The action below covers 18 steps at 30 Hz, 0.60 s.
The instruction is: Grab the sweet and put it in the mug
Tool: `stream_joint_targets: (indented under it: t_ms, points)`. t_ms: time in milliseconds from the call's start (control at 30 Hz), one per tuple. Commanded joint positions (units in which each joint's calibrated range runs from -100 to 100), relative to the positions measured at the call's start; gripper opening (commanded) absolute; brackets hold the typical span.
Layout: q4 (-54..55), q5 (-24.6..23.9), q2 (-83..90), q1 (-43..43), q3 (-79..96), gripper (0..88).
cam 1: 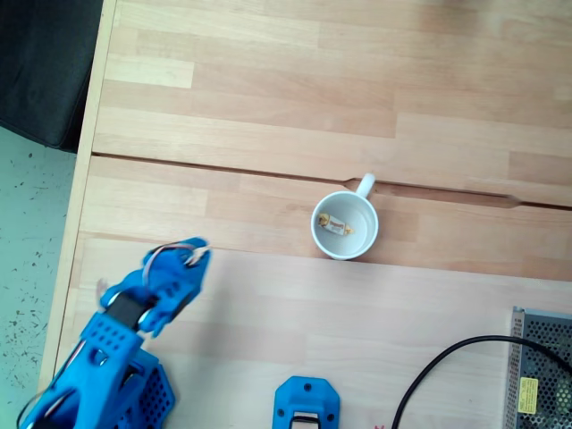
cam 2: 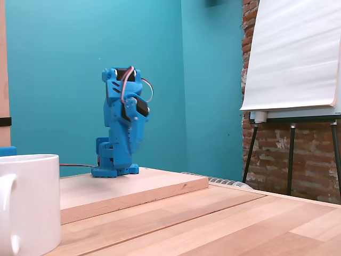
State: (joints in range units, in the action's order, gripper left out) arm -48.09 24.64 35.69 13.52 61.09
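In a fixed view from above, the white mug (cam 1: 345, 225) stands upright near the table's middle, its handle pointing away to the upper right. The sweet (cam 1: 337, 225) lies inside it on the bottom, white with yellow-gold ends. The blue arm is folded up at the lower left, with my gripper (cam 1: 179, 273) well to the left of the mug and apart from it. In the low fixed view the mug (cam 2: 29, 205) fills the near left corner, and the folded arm stands behind it with the gripper (cam 2: 130, 140) hanging downward. Its jaws are shut.
A black cable (cam 1: 447, 362) curves along the bottom right beside a metal mesh box (cam 1: 542, 371). A small blue part (cam 1: 307, 404) sits at the bottom edge. The table's left edge (cam 1: 76, 232) runs close to the arm. A flipchart easel (cam 2: 293, 64) stands beyond the table.
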Motion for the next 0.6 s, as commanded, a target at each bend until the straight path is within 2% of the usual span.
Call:
stream_joint_targets:
  t_ms: [0,267,567]
  points:
    - [0.59,-2.44,15.17,-5.74,8.58,3.2]
    - [0.27,-4.35,36.16,-15.62,29.27,3.2]
    - [-0.22,0.44,45.97,-20.05,37.66,3.3]
